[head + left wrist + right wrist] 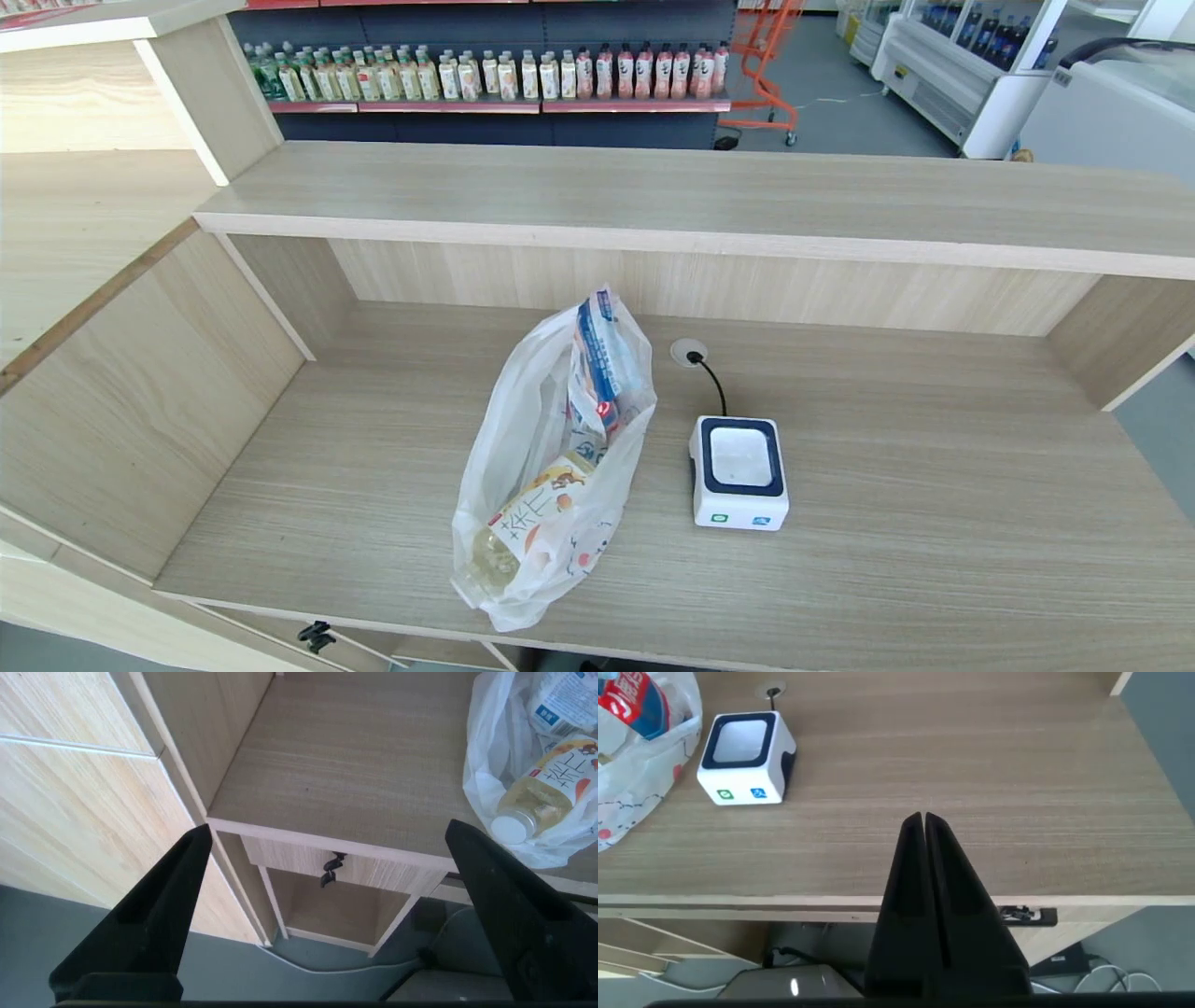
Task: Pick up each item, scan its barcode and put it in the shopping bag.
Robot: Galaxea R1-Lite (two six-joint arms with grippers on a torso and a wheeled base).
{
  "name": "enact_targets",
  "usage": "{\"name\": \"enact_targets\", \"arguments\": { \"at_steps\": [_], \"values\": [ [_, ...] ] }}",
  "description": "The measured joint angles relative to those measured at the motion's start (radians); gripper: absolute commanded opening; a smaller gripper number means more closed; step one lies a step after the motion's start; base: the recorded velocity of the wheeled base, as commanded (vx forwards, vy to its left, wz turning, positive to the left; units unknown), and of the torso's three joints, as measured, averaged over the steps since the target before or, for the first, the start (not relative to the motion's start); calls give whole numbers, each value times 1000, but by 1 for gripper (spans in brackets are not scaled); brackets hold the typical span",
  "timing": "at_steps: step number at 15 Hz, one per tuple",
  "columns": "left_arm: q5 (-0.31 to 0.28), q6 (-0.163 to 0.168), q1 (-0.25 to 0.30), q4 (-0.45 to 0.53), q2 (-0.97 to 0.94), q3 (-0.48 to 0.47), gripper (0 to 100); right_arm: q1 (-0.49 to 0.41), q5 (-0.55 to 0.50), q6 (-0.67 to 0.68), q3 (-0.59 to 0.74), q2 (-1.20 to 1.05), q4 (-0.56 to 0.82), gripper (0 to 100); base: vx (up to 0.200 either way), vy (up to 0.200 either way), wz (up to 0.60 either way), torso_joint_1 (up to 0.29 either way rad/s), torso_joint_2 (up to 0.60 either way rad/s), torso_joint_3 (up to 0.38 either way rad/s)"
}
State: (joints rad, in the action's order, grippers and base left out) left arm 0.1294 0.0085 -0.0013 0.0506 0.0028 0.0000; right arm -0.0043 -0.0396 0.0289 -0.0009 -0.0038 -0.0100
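Shopping bag stands lower centre, near the counter front edge, scanner just right; we see wood stretching right. Left gripper spread wide, right gripper pressed together.

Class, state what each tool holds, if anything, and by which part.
Nothing is held. The left tool stands open and empty; the right tool is shut on nothing.

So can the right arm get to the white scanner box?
Probably yes. Its shut tool hangs over the front of the counter, and nothing stands between it and the scanner.
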Motion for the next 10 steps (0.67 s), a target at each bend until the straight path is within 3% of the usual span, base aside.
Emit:
{"name": "enact_targets", "arguments": {
  "at_steps": [10],
  "values": [
    [1,0,1,0,-1,0,100,1,0,-7,1,1,0,0,0,0,0,0,0,0]
  ]
}}
